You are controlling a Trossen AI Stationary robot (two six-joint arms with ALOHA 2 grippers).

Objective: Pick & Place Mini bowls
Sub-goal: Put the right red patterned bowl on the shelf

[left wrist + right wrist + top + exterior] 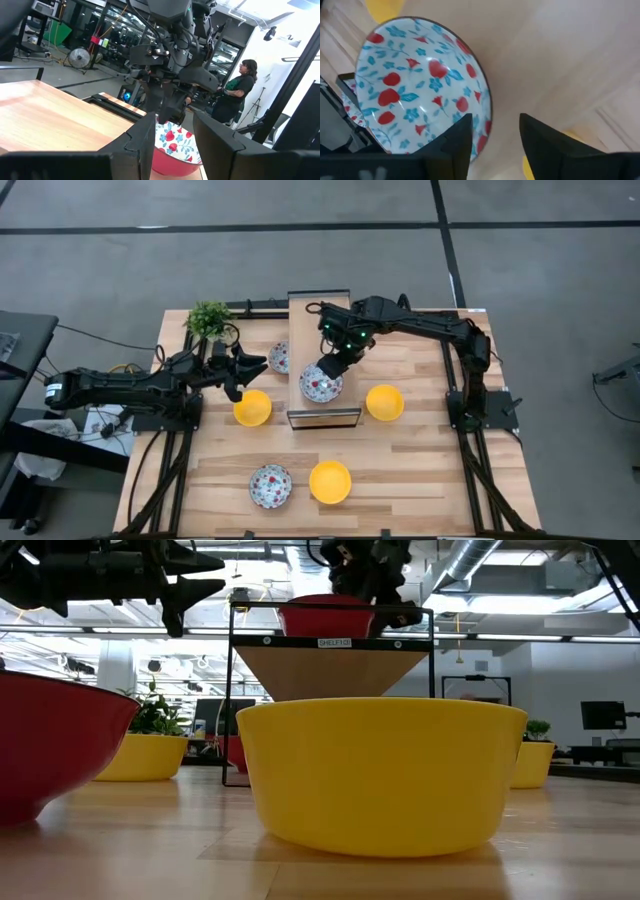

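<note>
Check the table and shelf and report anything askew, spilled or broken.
Nothing stands out. The floral bowl sits upright on the shelf under the right gripper, whose fingers are open. The other bowls, such as the yellow bowl near the left gripper, rest upright on the table. No spills or damage show.

Right arm reaches from the right edge toward upper centre of the high view, wrist bent downward. Right gripper (327,370) sits at centre, fingers (455,142) parted. Left arm stretches in from the left edge, level; left gripper (236,376) left of centre, fingers (145,137) spread.
</note>
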